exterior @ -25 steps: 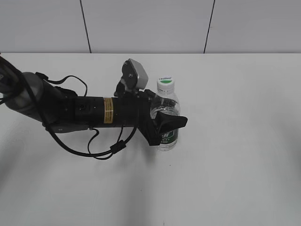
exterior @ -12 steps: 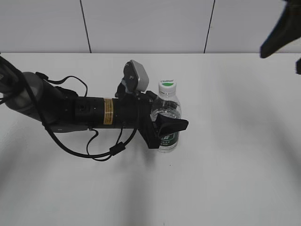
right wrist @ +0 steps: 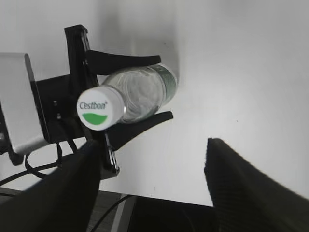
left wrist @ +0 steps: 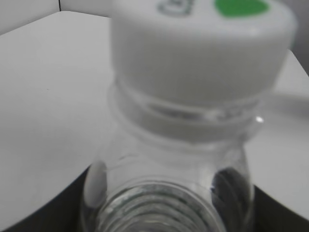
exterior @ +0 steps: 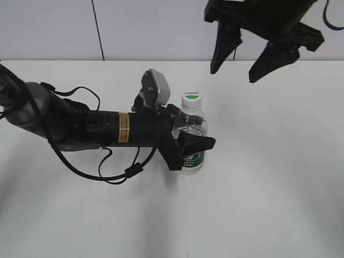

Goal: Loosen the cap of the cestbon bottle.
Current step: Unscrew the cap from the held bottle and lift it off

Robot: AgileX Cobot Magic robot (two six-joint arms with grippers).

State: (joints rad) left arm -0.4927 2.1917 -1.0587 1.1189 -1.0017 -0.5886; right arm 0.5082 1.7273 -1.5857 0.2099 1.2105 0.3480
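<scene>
The cestbon bottle (exterior: 192,141) stands upright on the white table, clear with a dark green label. Its white cap (exterior: 192,99) with a green mark sits on top. My left gripper (exterior: 188,137) is shut on the bottle's body, fingers on both sides. In the left wrist view the cap (left wrist: 203,53) and the bottle neck (left wrist: 169,183) fill the frame. My right gripper (exterior: 241,62) hangs open in the air above and right of the bottle, empty. In the right wrist view the cap (right wrist: 100,108) and the bottle (right wrist: 145,94) lie up and left of the open right fingers (right wrist: 149,183).
The white table (exterior: 279,161) stretches all round the bottle. The left arm's black body and cables (exterior: 91,134) lie across the table's left half. A grey panelled wall (exterior: 161,27) stands behind.
My right gripper has come in from the upper right edge and now hangs open above the bottle's right. The left gripper and the bottle have stayed put.
</scene>
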